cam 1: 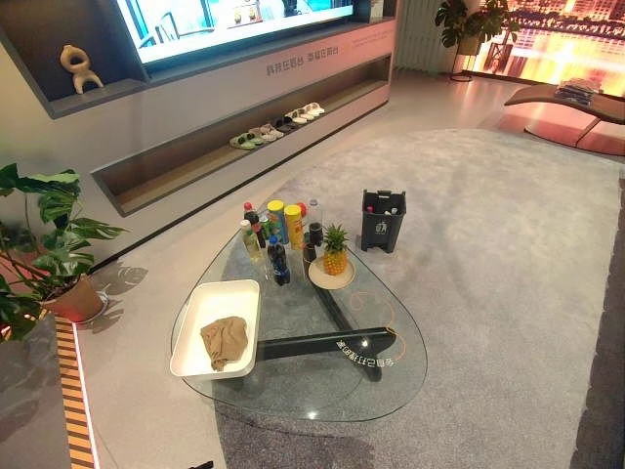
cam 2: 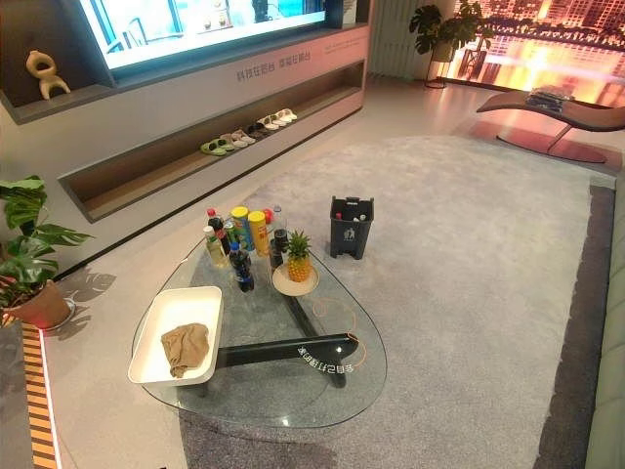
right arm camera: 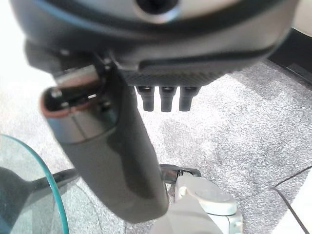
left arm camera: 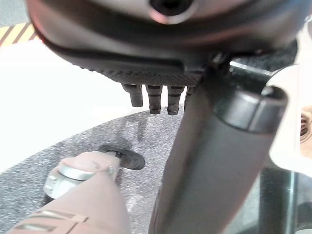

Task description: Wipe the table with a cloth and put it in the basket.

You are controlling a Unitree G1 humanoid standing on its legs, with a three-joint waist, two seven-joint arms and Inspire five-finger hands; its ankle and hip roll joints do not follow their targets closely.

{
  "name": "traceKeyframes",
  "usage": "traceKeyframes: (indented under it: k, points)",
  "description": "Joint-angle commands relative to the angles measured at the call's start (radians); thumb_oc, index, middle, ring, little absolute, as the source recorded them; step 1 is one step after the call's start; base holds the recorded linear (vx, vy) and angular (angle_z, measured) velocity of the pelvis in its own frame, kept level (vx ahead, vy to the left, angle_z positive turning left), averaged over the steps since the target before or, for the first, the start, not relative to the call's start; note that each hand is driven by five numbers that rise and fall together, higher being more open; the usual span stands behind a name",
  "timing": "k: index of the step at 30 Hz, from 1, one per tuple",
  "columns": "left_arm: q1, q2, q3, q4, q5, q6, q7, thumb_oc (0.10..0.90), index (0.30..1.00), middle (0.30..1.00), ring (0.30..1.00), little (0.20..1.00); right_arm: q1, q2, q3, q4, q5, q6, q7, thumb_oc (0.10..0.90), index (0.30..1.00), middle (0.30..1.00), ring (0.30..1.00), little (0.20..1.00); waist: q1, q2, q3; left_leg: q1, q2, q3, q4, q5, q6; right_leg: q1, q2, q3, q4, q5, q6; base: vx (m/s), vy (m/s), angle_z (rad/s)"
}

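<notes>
A crumpled brown cloth (cam 1: 225,340) lies inside a shallow white basket (cam 1: 221,296) on the left part of a rounded glass table (cam 1: 391,363); the cloth (cam 2: 186,347) is seen again in the right eye view. My left hand (left arm camera: 156,74) hangs over grey carpet, fingers (left arm camera: 154,101) straight and thumb (left arm camera: 214,161) standing out, holding nothing. My right hand (right arm camera: 165,75) also hangs with straight fingers (right arm camera: 166,100) and nothing in it, beside the glass table's edge (right arm camera: 51,195).
Several bottles and cans (cam 1: 273,234) cluster at the table's far side next to a pineapple (cam 1: 335,249) on a plate. A small black bin (cam 1: 383,220) stands on the carpet beyond. A potted plant (cam 1: 59,269) is at the left.
</notes>
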Motion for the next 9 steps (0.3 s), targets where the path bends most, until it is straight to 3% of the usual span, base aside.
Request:
traceKeyframes:
  k: [1, 9]
  points:
    - [-0.064, 0.018, 0.009, 0.039, 0.028, -0.006, 0.001, 0.800, 0.900, 0.900, 0.900, 0.900, -0.044, 0.008, 0.038, 0.039, -0.035, 0.009, 0.004, 0.800, 0.900, 0.900, 0.900, 0.900, -0.001, -0.020, 0.028, 0.027, -0.006, 0.004, 0.006, -0.063, -0.016, 0.017, -0.068, 0.015, 0.062, -0.047, 0.072, -0.04, 0.017, 0.00]
    - [-0.066, 0.006, -0.003, 0.033, 0.025, -0.009, -0.004, 0.800, 0.900, 0.900, 0.900, 0.900, -0.052, 0.006, 0.051, 0.035, -0.038, 0.007, 0.002, 0.800, 0.900, 0.900, 0.900, 0.900, 0.000, -0.021, 0.034, 0.029, -0.003, 0.008, 0.006, -0.064, -0.016, 0.021, -0.069, 0.012, 0.054, -0.044, 0.071, -0.01, 0.003, 0.00]
